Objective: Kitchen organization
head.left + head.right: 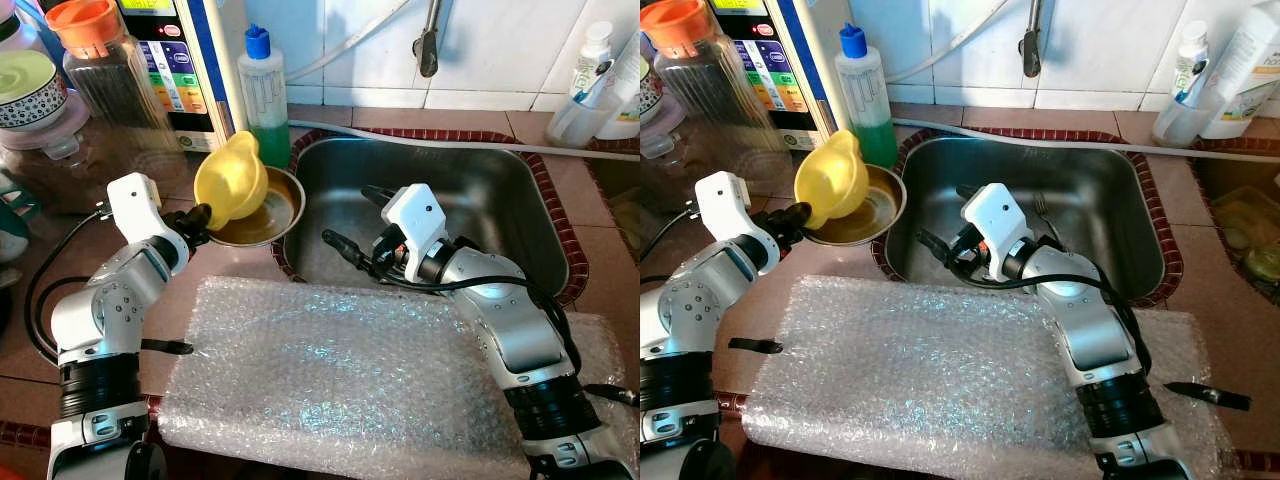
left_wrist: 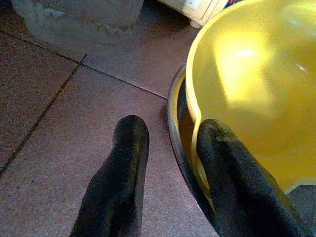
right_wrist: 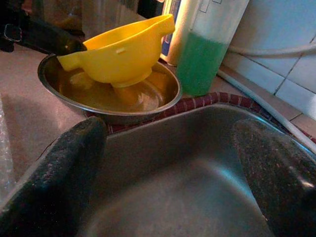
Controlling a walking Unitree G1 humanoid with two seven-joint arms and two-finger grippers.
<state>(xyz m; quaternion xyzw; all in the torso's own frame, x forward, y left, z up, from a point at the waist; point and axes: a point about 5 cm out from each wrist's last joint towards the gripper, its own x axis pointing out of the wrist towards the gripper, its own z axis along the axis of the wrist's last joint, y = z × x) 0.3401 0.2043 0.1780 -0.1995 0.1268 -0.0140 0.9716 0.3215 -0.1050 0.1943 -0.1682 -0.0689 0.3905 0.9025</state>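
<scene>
A yellow plastic bowl sits tilted inside a shallow steel bowl on the counter at the sink's left corner. My left gripper is at their near rims. One finger lies inside the yellow bowl and the other finger is outside the steel rim, so the gripper is still open around the yellow bowl's edge. My right gripper hangs open over the steel sink, pointing toward the bowls with nothing between its fingers.
A bubble-wrap sheet covers the counter in front. A green dish-soap bottle stands behind the bowls. A jar with an orange lid and other containers crowd the back left. The tap hangs above the sink, and white bottles stand at the right.
</scene>
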